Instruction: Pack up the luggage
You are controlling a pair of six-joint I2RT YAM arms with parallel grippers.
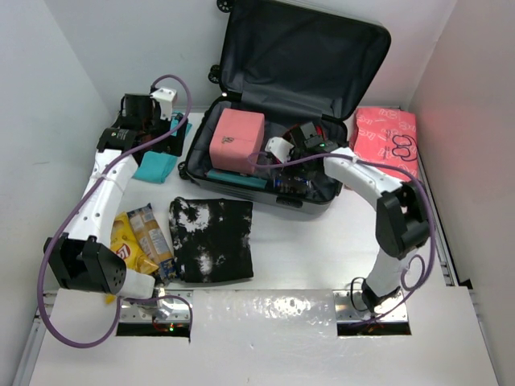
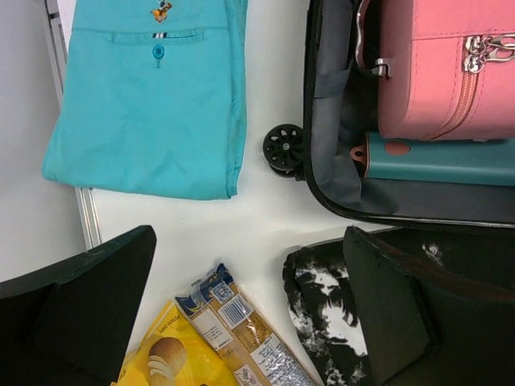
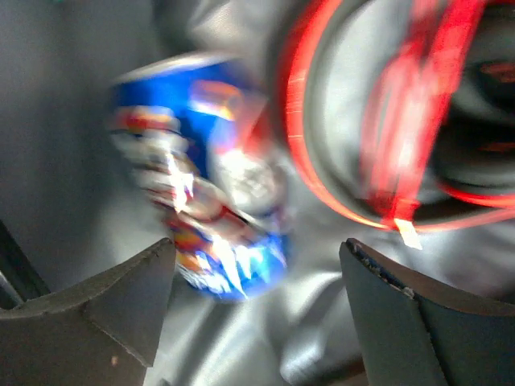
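Luggage [image 1: 322, 48] lies open at the back of the white table [image 1: 306, 257], lid propped up against the rear wall, dark lining showing. One black wheel [image 2: 283, 149] sits at its near left corner.

Inside, left half: a pink boxy pouch [image 1: 236, 138] resting on a flat teal case [image 1: 238, 179].

Right gripper [image 3: 257, 249] is down inside the right half of the base. Jaws stand well apart with nothing between them. Just beyond the fingertips lies a blue drink can [image 3: 205, 177], blurred; beside it is something with red trim [image 3: 378, 145], too blurred to name.

Left gripper [image 2: 249, 241] hangs over the table just left of the suitcase, jaws spread wide and empty.

On the table outside the case:
- folded teal shorts [image 2: 153, 96], left of the suitcase, near the wall
- black-and-white tie-dye cloth [image 1: 213, 239], in front of the suitcase
- yellow chip bag [image 1: 127, 248] and a long cracker packet [image 1: 153, 233], side by side and touching, left of the cloth
- pink patterned package [image 1: 386, 141], right of the suitcase
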